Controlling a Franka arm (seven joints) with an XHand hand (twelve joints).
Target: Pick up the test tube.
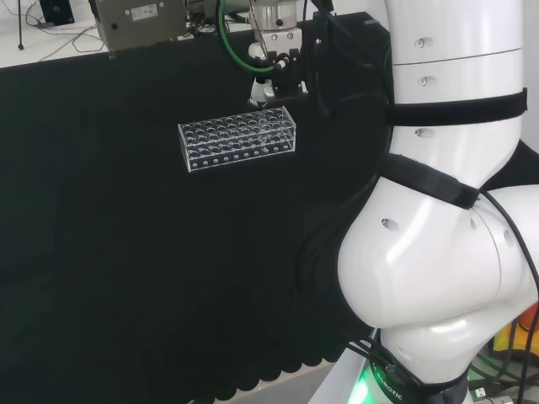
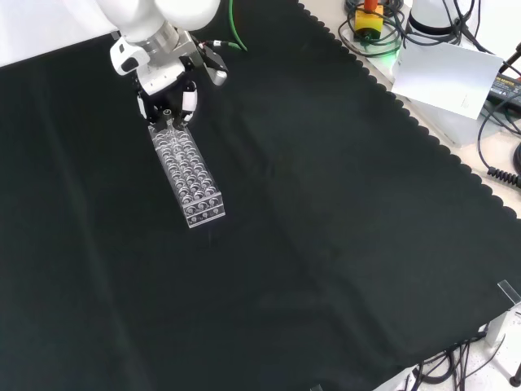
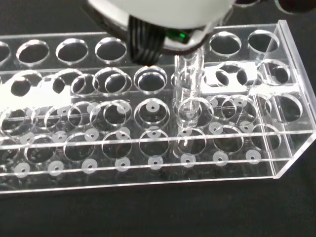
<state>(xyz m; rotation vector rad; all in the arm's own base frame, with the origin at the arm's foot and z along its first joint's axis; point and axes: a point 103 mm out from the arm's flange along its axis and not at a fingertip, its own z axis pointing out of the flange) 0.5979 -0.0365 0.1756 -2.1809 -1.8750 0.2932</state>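
One target only: found a slim clear glass test tube [image 3: 190, 94] upright in a well of the clear acrylic multi-hole rack [image 3: 148, 170], right of centre in the wrist frame, top end hidden under the black and white robot hand [image 3: 163, 15]. Couldn't tell whether closed on the tube or just hanging over it.

Judged best for the step: needed a hold high on the tube, then a straight vertical pull with no tilt. Otherwise risked binding in the stacked hole plates and dragging the light rack along.

Placed the rack upper centre in head view, hand at its right end; upper left in front view, hand at its top end. Took rack placement on the black cloth [image 2: 326, 244] and the approach from those two. Took the tube's exact well and uprightness from wrist view.
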